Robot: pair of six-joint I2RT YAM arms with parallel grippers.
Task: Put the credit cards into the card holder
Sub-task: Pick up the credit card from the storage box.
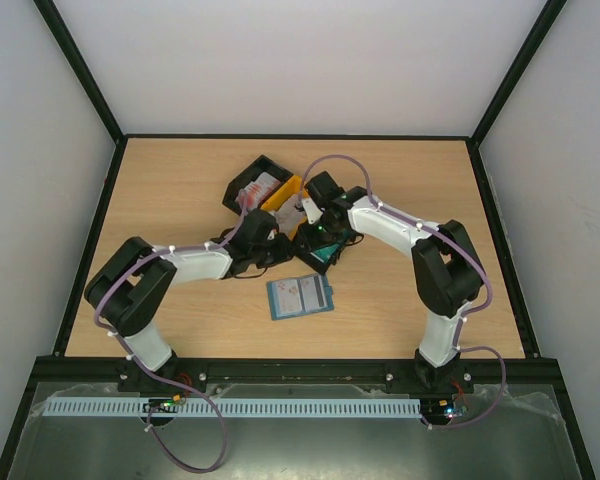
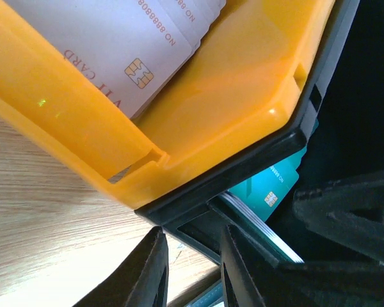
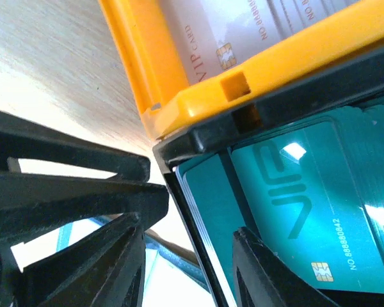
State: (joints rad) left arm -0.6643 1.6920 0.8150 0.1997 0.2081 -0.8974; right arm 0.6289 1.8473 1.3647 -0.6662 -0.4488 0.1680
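The blue-teal card holder (image 1: 300, 296) lies open on the table in front of the bins. A stack of green-teal cards (image 1: 319, 251) sits in a black bin (image 3: 198, 137). They also show in the left wrist view (image 2: 272, 185) and the right wrist view (image 3: 294, 204). Whitish-grey cards (image 2: 134, 38) lie in the yellow bin (image 2: 230, 83). My left gripper (image 2: 192, 240) is open and empty, its jaws on either side of the black bin's corner. My right gripper (image 3: 189, 230) is open, one jaw outside the bin wall and one over the teal cards.
A second black bin (image 1: 242, 182) with red-and-white cards (image 1: 256, 191) stands at the back left of the yellow bin (image 1: 283, 195). Both arms meet closely at the bins. Bare wood (image 1: 170, 190) surrounds them, framed by black rails.
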